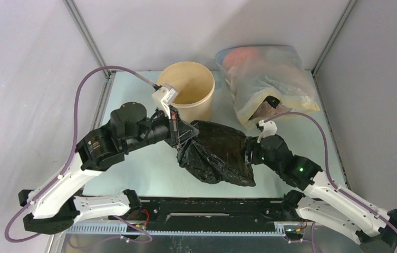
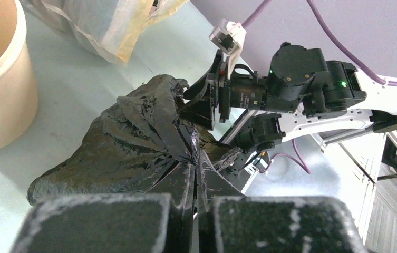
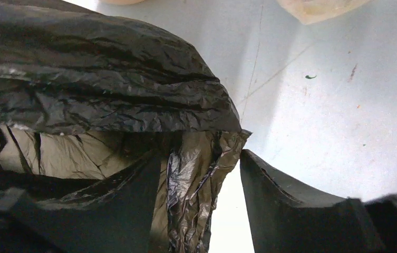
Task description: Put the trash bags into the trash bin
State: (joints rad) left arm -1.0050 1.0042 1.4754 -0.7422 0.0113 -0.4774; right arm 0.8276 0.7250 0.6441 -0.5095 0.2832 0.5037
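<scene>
Currently the black trash bag (image 1: 218, 152) hangs from the left gripper above the table (image 1: 148, 171), just on the near side of the tan trash bin (image 1: 200, 109) and outside it. L/H end: left gripper (image 1: 178, 140) clamped on a gathered fold, pads together. R/H end: right gripper (image 1: 247, 153) fingers apart, bag edge hanging between them, gap visible beside one finger. A translucent bag (image 1: 270, 79) sits far right.

trash bin (image 1: 199, 108) mouth open upward, left arm (image 1: 133, 132) at its near rim, translucent bag (image 1: 262, 79) near its right
</scene>
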